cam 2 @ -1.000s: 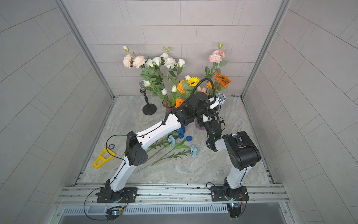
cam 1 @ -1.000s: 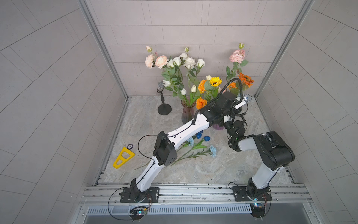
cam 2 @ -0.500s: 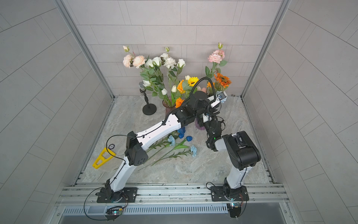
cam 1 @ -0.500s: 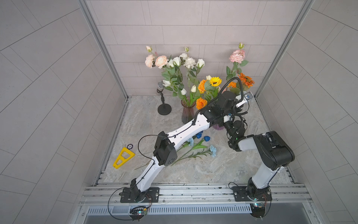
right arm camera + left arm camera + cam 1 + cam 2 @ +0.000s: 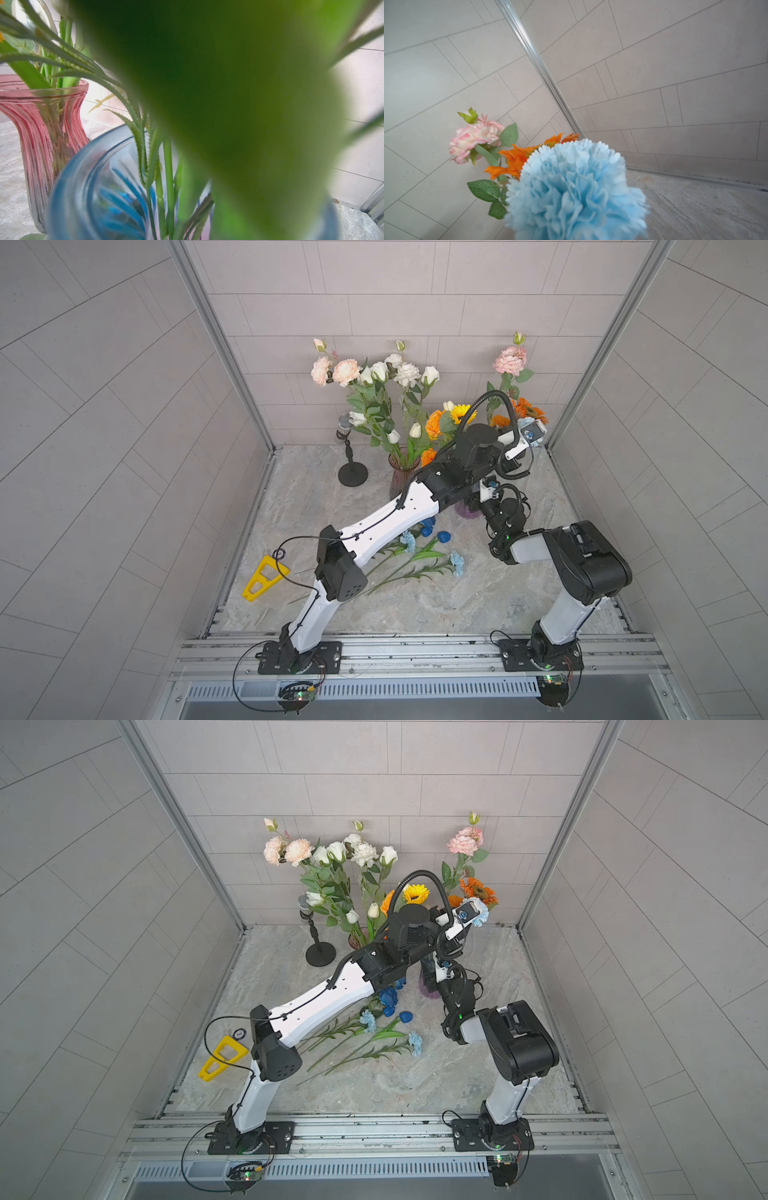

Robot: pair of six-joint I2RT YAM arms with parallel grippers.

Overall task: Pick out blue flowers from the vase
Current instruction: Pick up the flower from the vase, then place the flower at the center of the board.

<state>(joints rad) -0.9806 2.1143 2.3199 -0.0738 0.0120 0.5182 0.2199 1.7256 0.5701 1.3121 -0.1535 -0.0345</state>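
The pale blue carnation fills the lower middle of the left wrist view. Its frilly head stands high over the glass vase at the back right of the surface, just beside orange gerberas.

The left tool sits right under that bloom, hidden by its own wrist, so I cannot tell whether its jaws are apart or clamped on the stem. The right tool is low by the vase mouth beneath the left arm, and its jaws cannot be made out either.

Other blue tulips and carnations lie on the surface.

The flower is probably very light, with a soft fabric head that crushes easily and a thin, springy, rather slick stem. The best hold is likely on the stem just below the head, never on the petals. Its leaves may snag on neighbouring stems, and the glass vase could tip.
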